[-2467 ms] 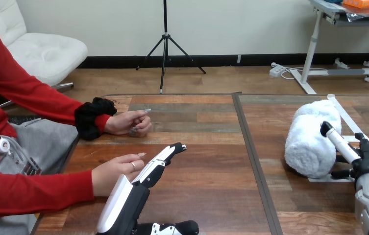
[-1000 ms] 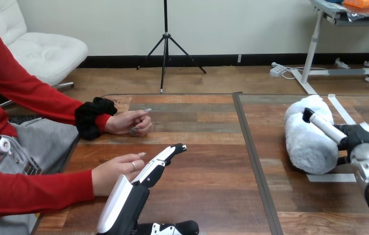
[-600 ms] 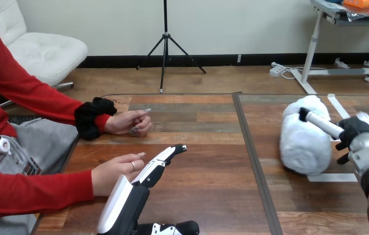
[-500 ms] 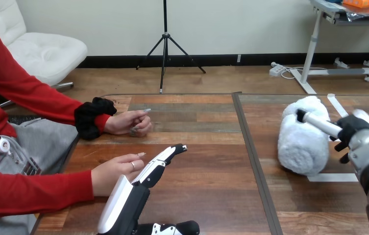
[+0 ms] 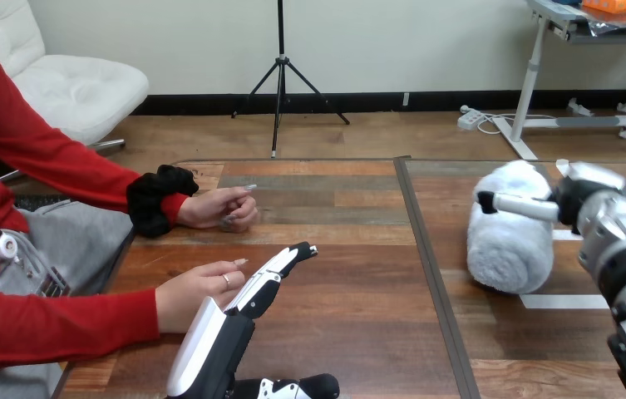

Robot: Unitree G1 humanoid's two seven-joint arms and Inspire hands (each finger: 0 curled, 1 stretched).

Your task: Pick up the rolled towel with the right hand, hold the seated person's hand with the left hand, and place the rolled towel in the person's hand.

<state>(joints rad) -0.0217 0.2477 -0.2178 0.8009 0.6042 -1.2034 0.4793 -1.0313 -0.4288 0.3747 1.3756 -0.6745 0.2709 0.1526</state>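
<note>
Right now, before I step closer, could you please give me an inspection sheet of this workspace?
Surface: wooden table, with a dark seam running front to back.
Job's things: rolled towel on the table's right half; the person's near hand at the left edge, fingers stretched out.
Clutter: white tape strips beside the towel.
Hands: right hand open at the rolled towel, thumb across its top; left hand open, straight fingers lying along the person's near hand, not curled round it.
Cables: nothing seen on the table.
Surroundings: a person seated at the left; their far hand rests loosely curled on the table.
</note>
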